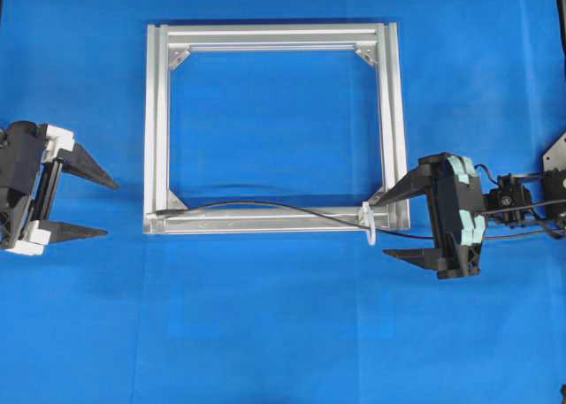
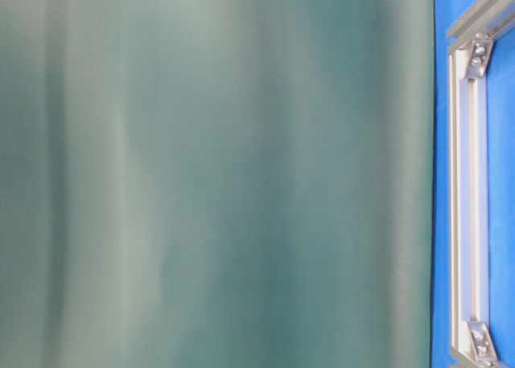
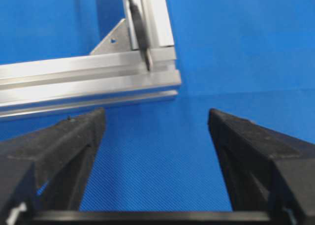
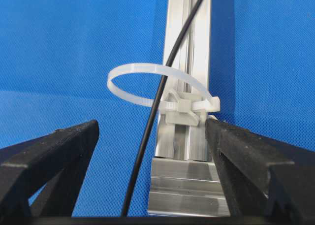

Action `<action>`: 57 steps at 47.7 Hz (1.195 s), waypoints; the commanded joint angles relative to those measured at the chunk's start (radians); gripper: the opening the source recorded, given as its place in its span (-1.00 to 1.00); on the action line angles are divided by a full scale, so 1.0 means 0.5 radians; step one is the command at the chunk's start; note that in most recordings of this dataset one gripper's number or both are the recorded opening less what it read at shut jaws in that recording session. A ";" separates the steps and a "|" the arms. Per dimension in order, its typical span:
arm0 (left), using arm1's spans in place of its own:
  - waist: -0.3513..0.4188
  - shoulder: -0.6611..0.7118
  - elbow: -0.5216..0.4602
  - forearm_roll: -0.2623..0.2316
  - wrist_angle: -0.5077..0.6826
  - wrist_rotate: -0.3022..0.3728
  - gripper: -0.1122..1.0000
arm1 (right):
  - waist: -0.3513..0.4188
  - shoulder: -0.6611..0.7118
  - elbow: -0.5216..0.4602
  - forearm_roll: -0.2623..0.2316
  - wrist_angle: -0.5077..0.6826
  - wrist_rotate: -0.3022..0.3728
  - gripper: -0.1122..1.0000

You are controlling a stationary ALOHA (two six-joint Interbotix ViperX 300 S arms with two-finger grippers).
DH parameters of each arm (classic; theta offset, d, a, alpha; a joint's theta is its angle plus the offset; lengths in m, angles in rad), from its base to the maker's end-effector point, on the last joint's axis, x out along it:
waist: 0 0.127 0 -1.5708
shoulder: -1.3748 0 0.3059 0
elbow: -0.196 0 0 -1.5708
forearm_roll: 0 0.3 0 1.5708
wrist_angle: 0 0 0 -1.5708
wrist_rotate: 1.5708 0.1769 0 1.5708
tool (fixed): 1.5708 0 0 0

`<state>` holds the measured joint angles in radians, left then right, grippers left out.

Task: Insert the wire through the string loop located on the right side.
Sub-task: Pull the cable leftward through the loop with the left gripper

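The wire (image 1: 283, 209) is thin and black and lies along the front bar of the aluminium frame (image 1: 156, 130). Its plug tip (image 3: 146, 57) rests at the frame's front left corner. The wire (image 4: 147, 131) runs through the whitish cable-tie loop (image 4: 147, 82), which is fastened on the bar near the front right corner (image 1: 370, 224). My right gripper (image 1: 385, 228) is open just right of the loop, and the wire runs on between its fingers (image 4: 151, 124) untouched. My left gripper (image 1: 110, 209) is open and empty left of the frame, short of the plug corner (image 3: 157, 119).
The frame (image 2: 467, 183) lies flat on a blue cloth (image 1: 283, 333). Triangular brackets (image 1: 179, 57) sit in its inner corners. Open cloth lies in front of the frame and inside it. A blurred green curtain (image 2: 217, 175) hangs behind the table.
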<state>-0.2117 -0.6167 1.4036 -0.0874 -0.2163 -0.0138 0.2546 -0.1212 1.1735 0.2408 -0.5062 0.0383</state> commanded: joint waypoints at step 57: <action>-0.006 -0.393 -0.199 0.003 0.390 0.009 0.60 | -0.071 -0.638 -0.150 -0.006 0.595 -0.132 0.90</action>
<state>-0.2117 -0.8222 1.3254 -0.0874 -0.0169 -0.0077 0.2209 -0.4341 1.1183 0.2393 -0.2071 -0.0276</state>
